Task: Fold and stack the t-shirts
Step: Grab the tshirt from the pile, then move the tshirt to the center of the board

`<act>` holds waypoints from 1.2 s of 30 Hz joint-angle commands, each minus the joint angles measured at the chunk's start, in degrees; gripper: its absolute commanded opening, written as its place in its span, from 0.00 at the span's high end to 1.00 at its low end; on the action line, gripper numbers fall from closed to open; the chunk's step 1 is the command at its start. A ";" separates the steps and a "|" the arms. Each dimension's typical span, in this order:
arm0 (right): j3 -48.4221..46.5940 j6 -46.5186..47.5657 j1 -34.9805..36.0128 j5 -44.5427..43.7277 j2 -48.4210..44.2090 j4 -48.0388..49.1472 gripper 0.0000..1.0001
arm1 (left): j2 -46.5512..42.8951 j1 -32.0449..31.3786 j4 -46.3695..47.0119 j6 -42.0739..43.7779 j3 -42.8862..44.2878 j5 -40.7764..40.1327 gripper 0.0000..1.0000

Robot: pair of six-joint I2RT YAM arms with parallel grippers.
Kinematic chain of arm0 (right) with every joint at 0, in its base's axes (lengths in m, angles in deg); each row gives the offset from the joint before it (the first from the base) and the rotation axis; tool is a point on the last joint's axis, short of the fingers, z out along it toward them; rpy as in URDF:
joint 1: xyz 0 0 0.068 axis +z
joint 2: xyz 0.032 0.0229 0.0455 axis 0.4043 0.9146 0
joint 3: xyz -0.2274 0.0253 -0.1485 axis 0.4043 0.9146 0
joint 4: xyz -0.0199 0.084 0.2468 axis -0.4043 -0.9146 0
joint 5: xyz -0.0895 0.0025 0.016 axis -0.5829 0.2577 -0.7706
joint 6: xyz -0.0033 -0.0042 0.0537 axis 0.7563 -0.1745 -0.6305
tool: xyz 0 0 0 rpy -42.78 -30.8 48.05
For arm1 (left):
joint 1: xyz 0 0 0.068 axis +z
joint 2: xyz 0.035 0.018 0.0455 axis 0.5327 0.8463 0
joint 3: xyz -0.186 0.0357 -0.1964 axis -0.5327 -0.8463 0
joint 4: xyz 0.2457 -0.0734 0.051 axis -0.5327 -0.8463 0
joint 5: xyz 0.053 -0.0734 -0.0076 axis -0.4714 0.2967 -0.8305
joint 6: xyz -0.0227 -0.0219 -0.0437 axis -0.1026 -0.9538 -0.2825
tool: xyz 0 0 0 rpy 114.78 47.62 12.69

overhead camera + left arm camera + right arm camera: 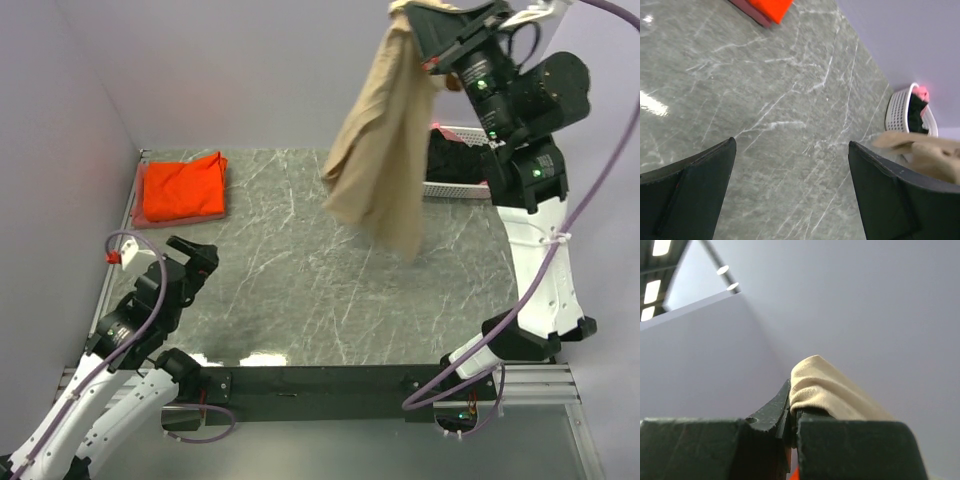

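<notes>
The tan t-shirt (385,160) hangs in the air from my right gripper (425,25), which is shut on its top edge high above the table's back right. In the right wrist view the tan cloth (827,392) is pinched between the closed fingers. The tan shirt also shows at the right edge of the left wrist view (925,150). A folded orange t-shirt (183,187) lies on a pink one at the back left corner; it shows in the left wrist view (771,7). My left gripper (200,262) is open and empty, low at the front left.
A white slotted basket (462,160) stands at the back right behind the hanging shirt, with black and pink cloth in it (916,111). The grey marble table (300,290) has purple walls at the left and back.
</notes>
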 commanded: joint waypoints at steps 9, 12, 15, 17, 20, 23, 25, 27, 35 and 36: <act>16.95 -2.33 6.52 10.15 -3.53 5.63 1.00 | -0.61 -0.11 -16.47 -11.56 6.91 -8.14 0.01; 37.98 -1.62 4.77 4.35 -12.58 9.67 1.00 | -0.17 -0.02 -15.15 -11.47 6.30 -7.70 0.01; 60.08 -5.64 -0.48 4.24 -21.29 14.14 1.00 | 1.14 -0.11 -13.66 -10.69 5.07 -6.21 0.01; 71.56 -11.18 -3.93 5.99 -25.85 17.92 1.00 | 2.89 -0.11 -11.64 -10.33 4.10 -4.98 0.01; 88.63 -17.95 -10.43 11.09 -26.49 23.21 1.00 | 6.67 -0.11 -7.78 -8.49 2.08 -2.61 0.01; 98.05 -20.51 -15.36 11.62 -24.48 23.56 1.00 | 11.76 -0.02 -4.45 -6.91 0.59 0.11 0.01; 101.49 -19.82 -18.07 12.58 -22.98 22.96 1.00 | 15.89 -0.02 -2.33 -5.76 -0.38 1.00 0.01; 101.76 -18.41 -19.40 12.85 -20.87 20.07 1.00 | 18.45 -0.02 0.75 -5.50 -1.08 1.61 0.01; 102.46 -14.98 -20.99 16.10 -20.43 19.17 1.00 | 32.69 12.79 13.49 2.23 -2.40 12.68 0.01; 102.55 -14.71 -20.99 16.37 -20.43 19.17 1.00 | 34.18 14.37 14.81 3.80 -2.93 14.87 0.01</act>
